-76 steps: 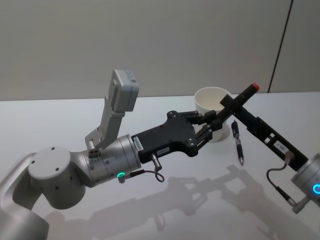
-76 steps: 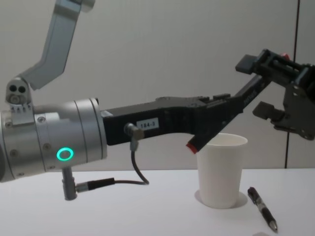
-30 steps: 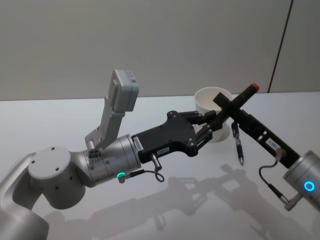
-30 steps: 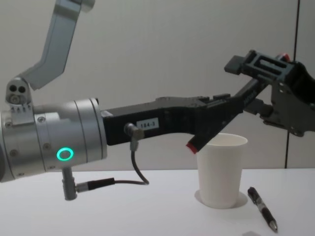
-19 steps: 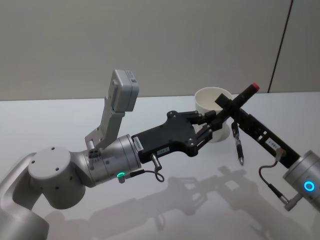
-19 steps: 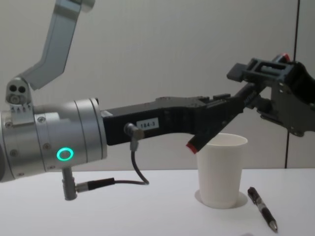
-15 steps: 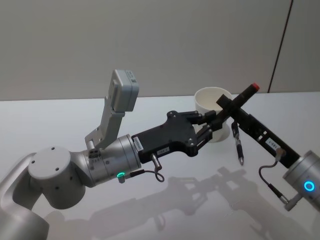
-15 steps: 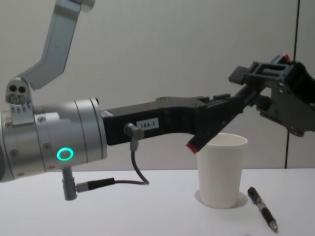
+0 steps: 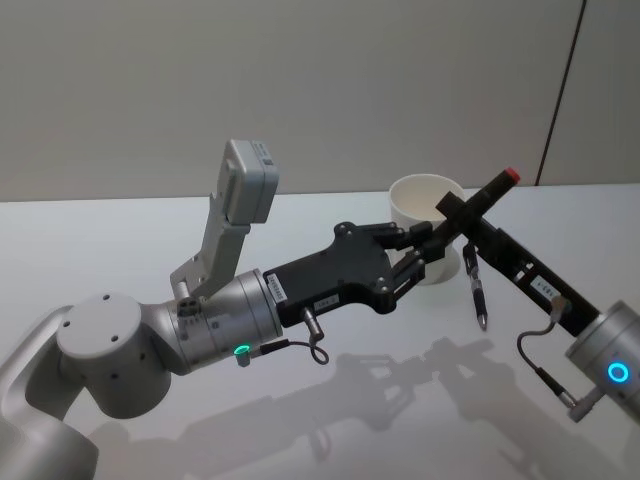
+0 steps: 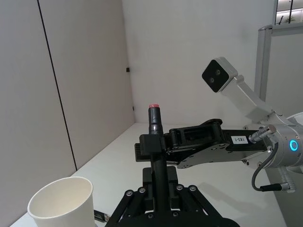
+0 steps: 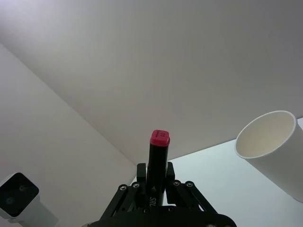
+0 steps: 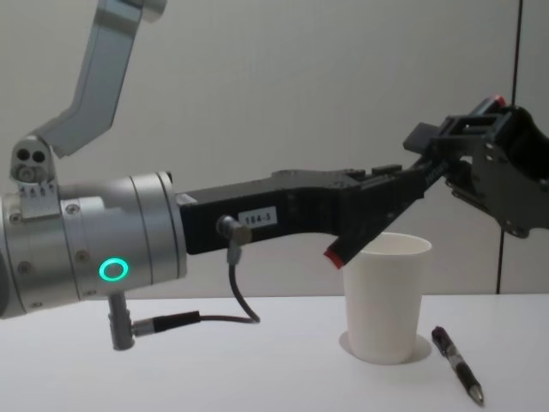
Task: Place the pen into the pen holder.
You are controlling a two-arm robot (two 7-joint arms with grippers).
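Observation:
The pen (image 9: 487,195), black with a red end, slants up over the table just right of the pen holder (image 9: 405,207), a white paper cup (image 12: 386,296). My left gripper (image 9: 432,248) is shut on the pen's lower part. Reaching in from the right, my right gripper (image 9: 456,212) is shut on the barrel higher up, below the red end. In the left wrist view the pen (image 10: 155,123) stands upright with the right gripper (image 10: 151,144) clamped across it. The right wrist view has the pen (image 11: 158,151) between the right gripper's fingers (image 11: 142,171), with the cup (image 11: 272,142) beside it.
A thinner black click pen (image 9: 477,290) lies on the white table just right of the cup, also low in the chest view (image 12: 456,365). The left arm's big silver wrist (image 9: 190,325) is over the table's left part. A grey wall stands behind the table.
My right gripper, open and apart from the pen 2.5 s ago, has moved onto its upper barrel and its fingers have come together on it. The left gripper and cup have not moved.

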